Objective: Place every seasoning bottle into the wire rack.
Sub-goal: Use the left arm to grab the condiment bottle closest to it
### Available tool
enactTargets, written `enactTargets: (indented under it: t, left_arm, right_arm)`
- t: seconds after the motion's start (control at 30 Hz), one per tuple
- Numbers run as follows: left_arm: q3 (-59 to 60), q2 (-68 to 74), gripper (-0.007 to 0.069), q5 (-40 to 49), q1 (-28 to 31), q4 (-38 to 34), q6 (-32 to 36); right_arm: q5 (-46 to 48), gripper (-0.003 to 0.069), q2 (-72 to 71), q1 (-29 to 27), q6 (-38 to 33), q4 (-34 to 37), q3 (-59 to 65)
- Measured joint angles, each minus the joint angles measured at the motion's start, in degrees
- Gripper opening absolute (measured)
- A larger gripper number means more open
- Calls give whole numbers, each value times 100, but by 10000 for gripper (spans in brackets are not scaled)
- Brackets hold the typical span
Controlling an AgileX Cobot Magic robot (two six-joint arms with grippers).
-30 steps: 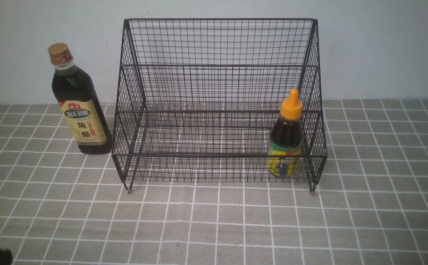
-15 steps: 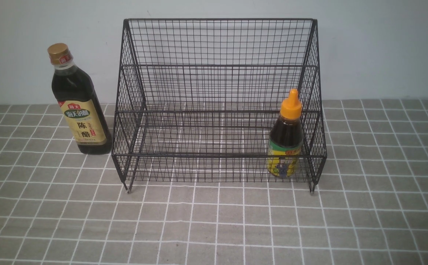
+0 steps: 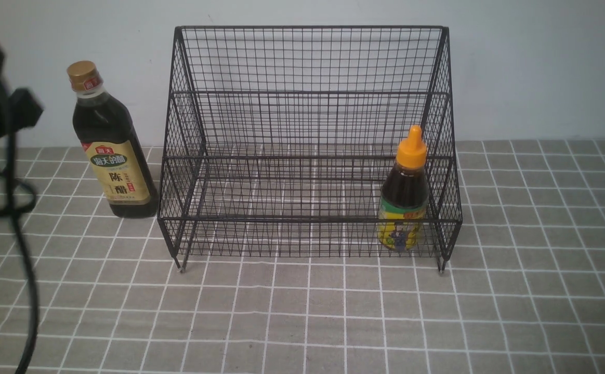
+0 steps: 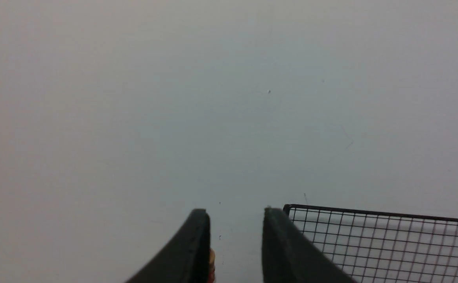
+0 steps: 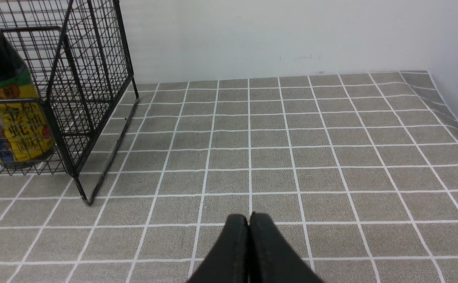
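Tall bottle (image 3: 111,150) stands upright on the table (image 3: 307,322), just beside the wire rack (image 3: 307,93) on its left, outside it. Squat bottle (image 3: 404,202) already sits in the lower tier, right corner. So the step in hand, I'd judge, is the reach for the tall one.

Left gripper (image 4: 235,214) is part open w/ nothing btwn the jaws. It faces the wall (image 4: 213,98), approx level w/ the rack's top edge, the bottle's gold cap (image 4: 212,267) peeking beside one finger. Next move prob needs a descent and jaws wide enough to straddle the bottle.

Right gripper (image 5: 248,220) is closed and empty, over the table right of the rack.
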Motion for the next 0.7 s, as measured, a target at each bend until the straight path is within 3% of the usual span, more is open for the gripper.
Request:
enactTargets:
  t: [0.07,0.2,0.33,0.7]
  left_arm:
    - [-167,218,280,0,0,-4,42]
    - [-856,1088,475,0,39,-333,334]
    - [-1347,1802,573,-6,166,-696,487]
    - [-2102,3403,570,-6,226,-719,537]
  right_arm:
    - [0,-12,0,0,0,0,0]
    - [0,-12,0,0,0,0,0]
    - [0,-12,0,0,0,0,0]
    - [0,-12,0,0,0,0,0]
